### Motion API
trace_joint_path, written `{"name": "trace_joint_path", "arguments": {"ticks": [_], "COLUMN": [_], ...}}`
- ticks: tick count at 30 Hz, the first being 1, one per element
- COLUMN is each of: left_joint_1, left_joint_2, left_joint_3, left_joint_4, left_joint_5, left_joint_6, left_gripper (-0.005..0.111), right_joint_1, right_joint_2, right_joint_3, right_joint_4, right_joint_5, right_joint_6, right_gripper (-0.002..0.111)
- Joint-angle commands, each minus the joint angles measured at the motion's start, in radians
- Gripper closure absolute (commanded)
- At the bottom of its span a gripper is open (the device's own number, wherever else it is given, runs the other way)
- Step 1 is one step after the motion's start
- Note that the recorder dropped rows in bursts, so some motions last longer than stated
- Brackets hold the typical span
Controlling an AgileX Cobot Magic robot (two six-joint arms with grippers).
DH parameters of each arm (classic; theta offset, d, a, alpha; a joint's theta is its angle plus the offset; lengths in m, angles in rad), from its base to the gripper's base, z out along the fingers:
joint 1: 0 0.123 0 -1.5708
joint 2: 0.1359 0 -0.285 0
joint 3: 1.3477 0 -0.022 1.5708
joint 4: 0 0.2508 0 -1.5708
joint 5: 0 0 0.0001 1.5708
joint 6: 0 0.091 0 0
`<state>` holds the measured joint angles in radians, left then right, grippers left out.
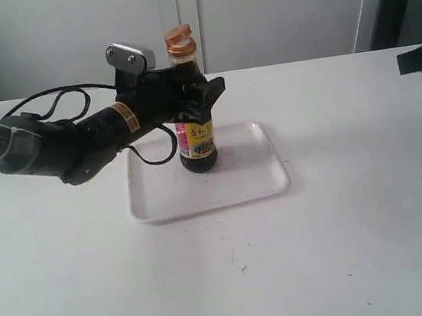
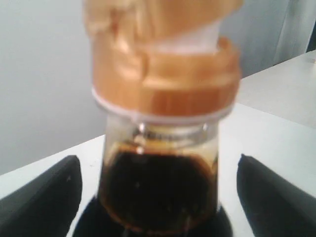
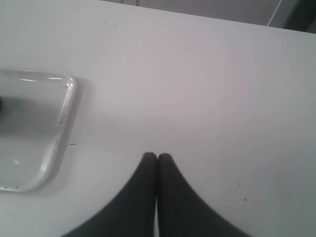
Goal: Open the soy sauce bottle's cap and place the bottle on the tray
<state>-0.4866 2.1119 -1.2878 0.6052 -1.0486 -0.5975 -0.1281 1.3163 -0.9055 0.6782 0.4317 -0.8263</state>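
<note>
A plain white table [image 1: 345, 249] carries the scene. A white tray [image 1: 162, 199] with rounded corners and a low rim lies flat on it near the centre; bare tabletop runs from 3 o'clock round to 9 o'clock.

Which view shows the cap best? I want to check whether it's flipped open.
The left wrist view: the cap fills the frame close up, its lid tilted open, though blurred. The exterior view shows it small atop the soy sauce bottle. The right wrist view misses it.
</note>
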Motion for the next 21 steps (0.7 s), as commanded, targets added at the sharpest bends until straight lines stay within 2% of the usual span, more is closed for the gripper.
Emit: {"name": "trace_joint_path", "arguments": {"ticks": [1, 8, 13, 21], "left_joint_1": [-0.003, -0.003, -0.003, -0.003], "left_joint_2": [-0.042, -0.084, -0.088, -0.088], "left_joint_3": [-0.006, -0.016, -0.065, -0.098], "left_joint_4": [0.013, 0.024, 0.061, 0.068], "left_joint_5": [-0.005, 0.002, 0.002, 0.004], "left_joint_6": [-0.006, 0.01, -0.058, -0.064], "left_gripper": [0.02, 0.021, 0.021, 0.021], "right_joint_1": [-0.001, -0.001, -0.001, -0.001], "right_joint_2": [0.002, 0.002, 0.002, 0.002], "right_joint_3": [0.003, 0.003, 0.003, 0.003], "right_joint_4": [0.014, 0.024, 0.028, 0.028], "right_joint_5": [-0.01, -0.01, -0.01, -0.012], "right_joint_6": [-0.01, -0.012, -0.015, -0.017], "right_gripper": [0.108, 0.108, 0.108, 0.108]}}
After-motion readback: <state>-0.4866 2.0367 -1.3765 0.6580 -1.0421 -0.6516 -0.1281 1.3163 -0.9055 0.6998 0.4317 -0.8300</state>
